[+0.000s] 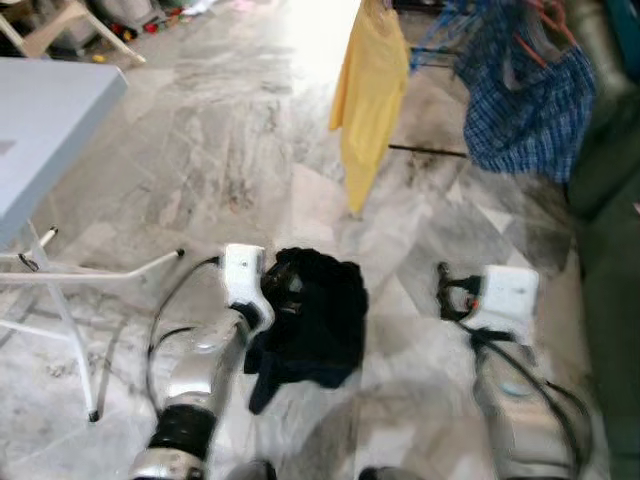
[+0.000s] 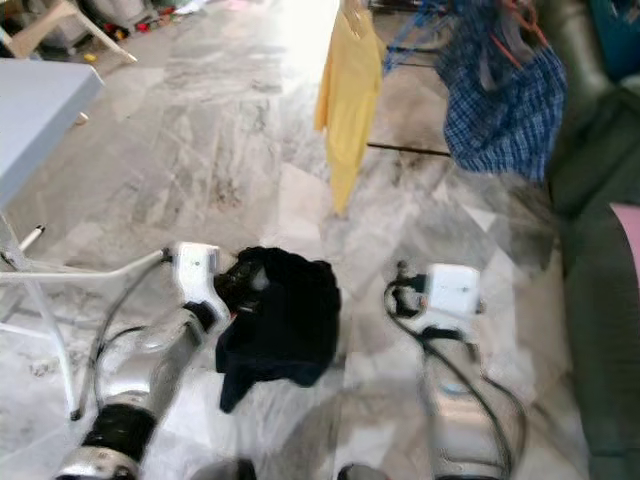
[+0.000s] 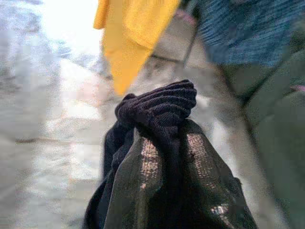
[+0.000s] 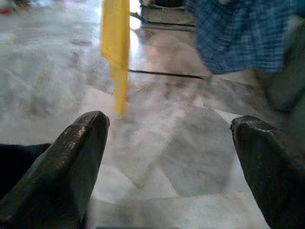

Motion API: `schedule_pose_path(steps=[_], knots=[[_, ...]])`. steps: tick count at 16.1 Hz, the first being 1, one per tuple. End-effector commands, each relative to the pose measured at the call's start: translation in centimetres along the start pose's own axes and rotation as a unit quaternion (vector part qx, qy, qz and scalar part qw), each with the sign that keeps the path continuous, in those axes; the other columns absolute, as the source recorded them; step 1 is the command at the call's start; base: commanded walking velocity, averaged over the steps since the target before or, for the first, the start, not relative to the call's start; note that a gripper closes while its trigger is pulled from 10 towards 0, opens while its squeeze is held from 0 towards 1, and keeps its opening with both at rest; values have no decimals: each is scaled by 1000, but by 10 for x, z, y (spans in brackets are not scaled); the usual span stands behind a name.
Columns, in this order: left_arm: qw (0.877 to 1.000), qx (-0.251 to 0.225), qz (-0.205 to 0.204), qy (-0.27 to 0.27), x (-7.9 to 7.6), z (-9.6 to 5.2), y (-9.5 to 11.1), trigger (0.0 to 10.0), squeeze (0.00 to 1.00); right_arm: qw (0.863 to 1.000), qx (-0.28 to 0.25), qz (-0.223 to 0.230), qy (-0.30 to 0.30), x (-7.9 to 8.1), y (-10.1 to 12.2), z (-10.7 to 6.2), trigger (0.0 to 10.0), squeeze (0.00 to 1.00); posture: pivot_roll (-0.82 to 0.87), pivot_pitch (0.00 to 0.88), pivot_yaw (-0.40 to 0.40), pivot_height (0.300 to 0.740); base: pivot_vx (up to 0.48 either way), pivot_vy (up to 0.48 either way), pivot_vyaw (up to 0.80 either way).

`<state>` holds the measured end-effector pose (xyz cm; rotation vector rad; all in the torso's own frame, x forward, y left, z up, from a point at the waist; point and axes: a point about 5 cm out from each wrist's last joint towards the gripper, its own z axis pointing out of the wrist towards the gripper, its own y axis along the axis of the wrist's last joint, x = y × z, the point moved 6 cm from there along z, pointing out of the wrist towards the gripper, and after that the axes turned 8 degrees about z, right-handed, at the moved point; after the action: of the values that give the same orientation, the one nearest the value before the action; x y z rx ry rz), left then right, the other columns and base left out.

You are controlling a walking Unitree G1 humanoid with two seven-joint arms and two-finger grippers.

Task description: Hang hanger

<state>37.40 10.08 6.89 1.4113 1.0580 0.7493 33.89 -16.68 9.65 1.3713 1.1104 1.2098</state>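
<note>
My left gripper [image 1: 283, 284] is shut on a bunched dark navy garment [image 1: 322, 318], which hangs low over the marble floor in front of me. In the left wrist view the knit cloth [image 3: 159, 107] bulges out between the two black fingers [image 3: 143, 186]. My right gripper [image 1: 447, 292] is held out at the same height, open, with nothing between its fingers [image 4: 71, 162]. Ahead stand a hanging yellow garment [image 1: 368, 95] and a blue plaid garment [image 1: 530, 100] on an orange hanger [image 1: 535, 45]. I cannot tell if a hanger is inside the dark garment.
A grey-topped folding table [image 1: 40, 120] with white legs stands at my left. A dark green sofa [image 1: 610, 230] runs along the right. A thin dark rack bar [image 1: 428, 151] lies on the floor under the hanging clothes. Marble floor [image 1: 200, 170] stretches ahead.
</note>
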Motion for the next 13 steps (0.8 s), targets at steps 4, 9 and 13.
schedule_pose_path(steps=[4,9,13], knots=[[1000,-2,1,-1,-7,11,-1,10000,0,1000,-10,-20,-3,-8,-3,-4,10000,0,-170,38,20,740,412,128,0],[1000,-9,5,2,-3,19,6,10000,0,999,-11,-39,10,-8,-2,1,10000,0,-178,10,45,740,391,278,0],[1000,5,11,5,6,16,-1,10000,0,1000,-2,-5,22,3,-12,-8,10000,0,-178,20,59,740,332,347,0]])
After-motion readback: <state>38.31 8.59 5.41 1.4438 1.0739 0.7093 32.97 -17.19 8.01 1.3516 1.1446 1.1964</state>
